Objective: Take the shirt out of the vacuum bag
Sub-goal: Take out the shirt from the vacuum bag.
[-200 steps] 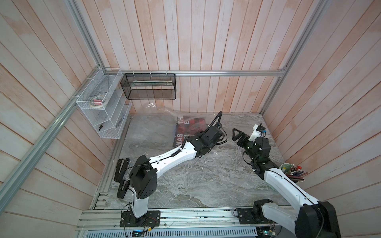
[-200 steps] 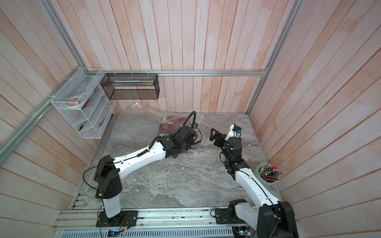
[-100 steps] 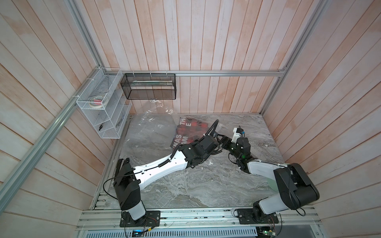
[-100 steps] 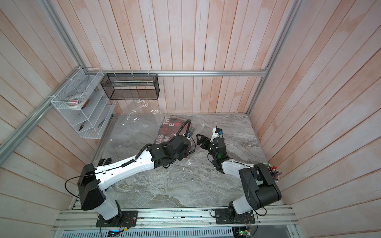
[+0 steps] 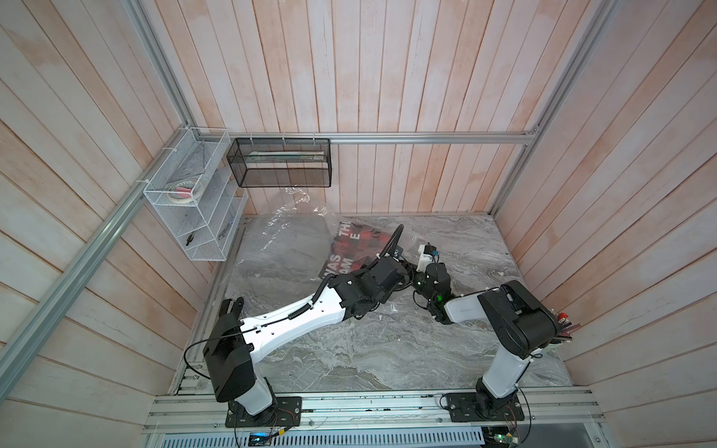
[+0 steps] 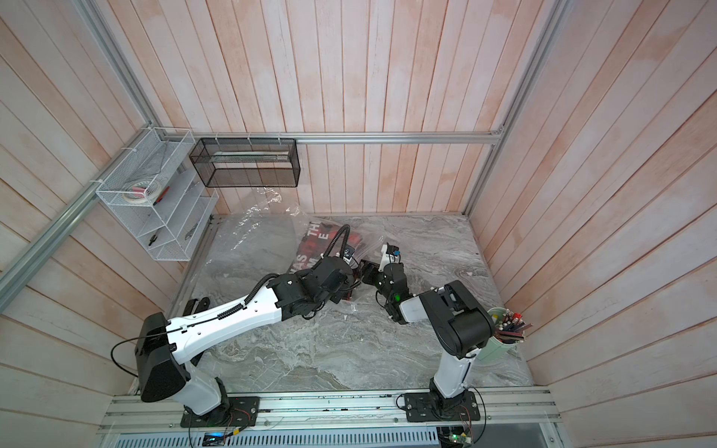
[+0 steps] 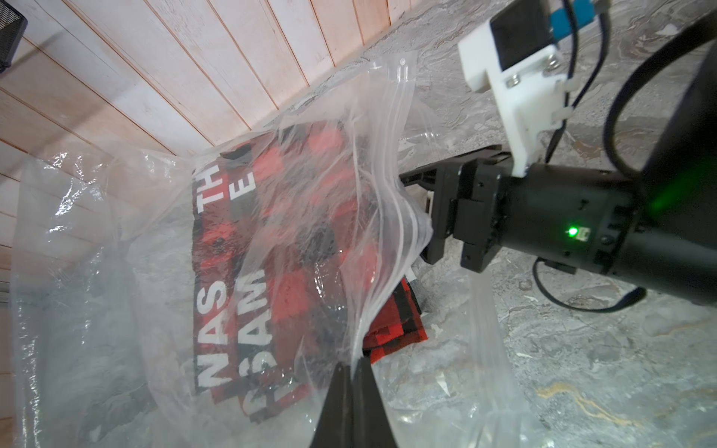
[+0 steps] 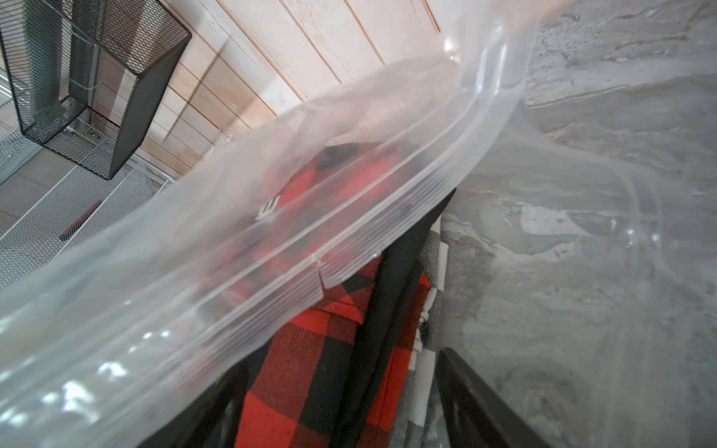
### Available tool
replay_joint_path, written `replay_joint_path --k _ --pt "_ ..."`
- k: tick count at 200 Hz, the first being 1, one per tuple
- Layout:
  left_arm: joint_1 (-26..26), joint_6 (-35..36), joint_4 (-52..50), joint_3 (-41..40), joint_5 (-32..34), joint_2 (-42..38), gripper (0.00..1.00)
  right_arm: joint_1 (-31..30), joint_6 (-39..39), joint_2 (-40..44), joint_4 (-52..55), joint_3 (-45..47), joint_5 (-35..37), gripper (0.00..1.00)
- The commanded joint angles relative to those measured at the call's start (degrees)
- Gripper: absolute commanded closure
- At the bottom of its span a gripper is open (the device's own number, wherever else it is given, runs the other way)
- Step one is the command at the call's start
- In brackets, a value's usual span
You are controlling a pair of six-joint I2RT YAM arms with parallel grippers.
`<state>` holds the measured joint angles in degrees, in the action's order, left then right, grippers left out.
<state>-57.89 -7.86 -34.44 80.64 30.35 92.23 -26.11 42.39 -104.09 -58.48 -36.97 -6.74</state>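
The vacuum bag [image 5: 287,229] [image 6: 252,229] lies crinkled at the back of the marble table, its mouth facing my arms. Inside it is the folded red-and-black plaid shirt [image 7: 295,217] [image 5: 349,248] with white letters; one corner pokes out of the mouth. My left gripper [image 7: 351,366] is shut on the bag's upper film at the mouth and holds it up. My right gripper [image 7: 421,213] [image 8: 341,364] is at the mouth, fingers apart on either side of the shirt's [image 8: 310,368] folded edge. The zip strip [image 8: 271,267] arches over it.
A black mesh basket [image 5: 279,166] and a white wire shelf [image 5: 194,205] hang on the back-left walls above the bag. A cup of pencils [image 6: 504,333] stands at the right edge beside the right arm's base. Wooden walls enclose three sides.
My right arm has swung in from the right to the bag's mouth, and its jaws have narrowed around the shirt's edge. The left gripper stays shut on the film.
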Motion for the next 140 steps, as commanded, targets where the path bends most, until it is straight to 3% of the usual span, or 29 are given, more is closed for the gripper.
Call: replay_joint_path --k 1,56,140 --pt "-0.6 -2.8 1.6 -1.5 -1.1 -0.7 1.0 -0.2 0.1 -3.0 -4.2 -2.7 -1.8 0.25" --pt "-1.0 -4.7 1.7 -3.5 -1.3 -0.9 1.0 -0.1 -0.8 -7.5 -1.1 -10.1 -4.8 0.25" --pt "-1.0 -4.7 2.2 -3.1 0.0 -0.6 1.0 2.1 0.5 -6.5 6.6 -9.7 -1.6 0.23"
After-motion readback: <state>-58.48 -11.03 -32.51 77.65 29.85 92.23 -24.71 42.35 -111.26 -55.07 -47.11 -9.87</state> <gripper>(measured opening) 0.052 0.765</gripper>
